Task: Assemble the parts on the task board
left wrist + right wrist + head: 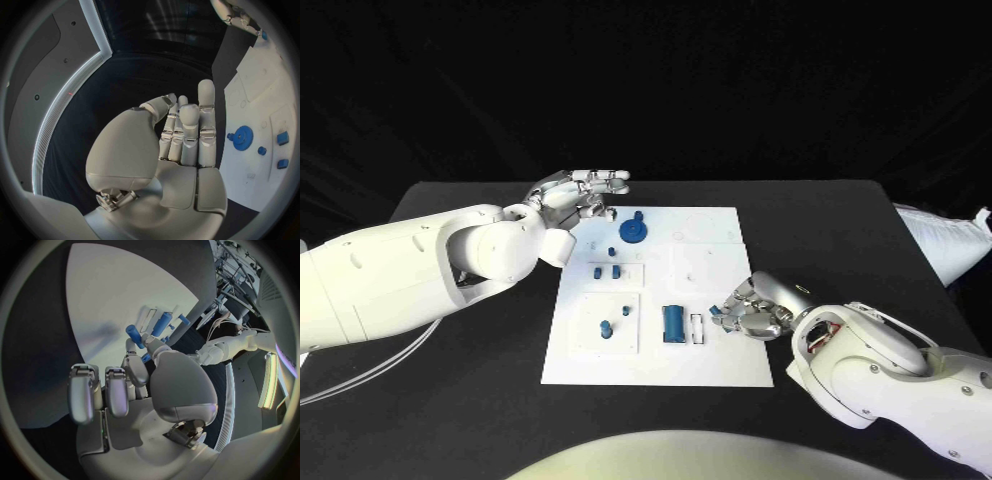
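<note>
Down at the near right of the task board (718, 370), the right robot hand (754, 312) has its fingers curled around a small blue peg (135, 335), pinched between thumb and a finger; the right wrist view shows the peg's rounded end standing clear of the fingertips (133, 361). This robot hand hovers over the board's right edge, just beside a blue cylinder (674, 323) that lies near the board's front, with a narrow white slot piece (698, 328) next to it.

Farther off, the left robot hand (581, 190) sits at the board's far left corner, holding nothing. In the left wrist view its fingers (206, 117) stand straight and close together, with the thumb folded toward them, above the dark counter (459, 400) rather than the board.

On the board itself, a blue gear (633, 232) lies near the far edge, close to the left robot hand. Below it sit small blue blocks (606, 270) on a raised white square, and nearer the front two more blue pieces (607, 327) rest on another white square, left of the cylinder. The board lies in the middle of the black counter.
</note>
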